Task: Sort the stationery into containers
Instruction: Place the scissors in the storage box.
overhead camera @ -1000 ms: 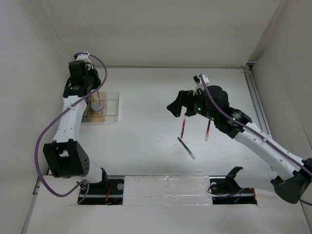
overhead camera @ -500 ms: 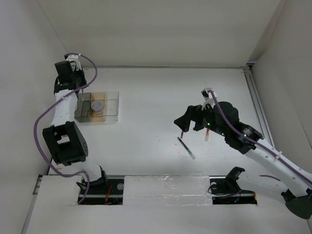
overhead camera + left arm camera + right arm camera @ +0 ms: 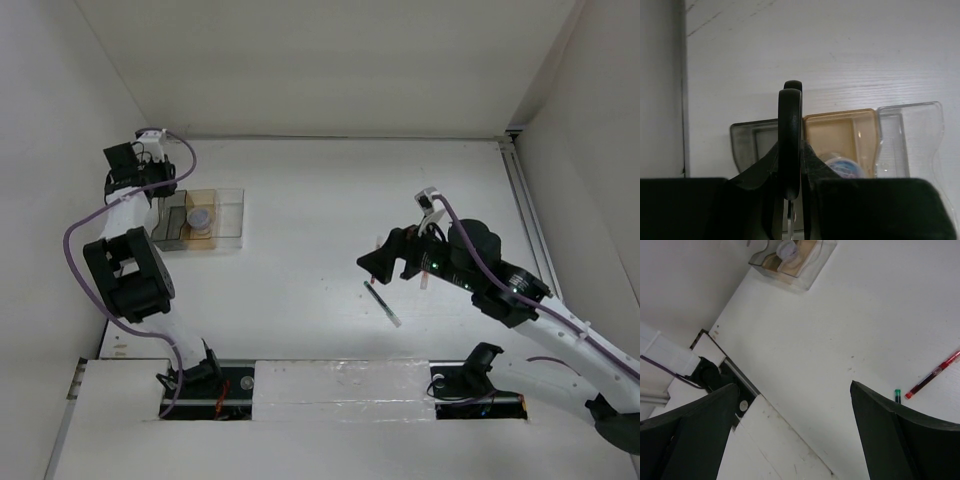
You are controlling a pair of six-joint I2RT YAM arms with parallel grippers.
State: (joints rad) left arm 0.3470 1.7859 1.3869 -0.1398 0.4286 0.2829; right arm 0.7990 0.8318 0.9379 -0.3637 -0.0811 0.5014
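Scissors [image 3: 790, 125] clamped edge-on in left gripper [image 3: 128, 165], black handle loop upright between the fingers, a sliver of blade showing below. Now drawn off to the upper left of the top view, past the far-left corner of the tray [image 3: 228, 215], where a second ago hung right over the tray. Not yet dropped, then: reads as a pull-back to re-aim, or a release that did not come off, rather than a finished placing. Roll [image 3: 200, 217] already in the tan compartment. At centre right, green pen [image 3: 381, 303] loose on the table [image 3: 300, 180], one red pen [image 3: 935, 374] at the right edge of the right wrist view, the second too hidden to place. Right gripper [image 3: 792, 386] spread wide and empty, shifted toward the bottom of the top view since a second ago, hovering near the pens. Suggests a pen pick next, with three pens and the held pair left to sort.
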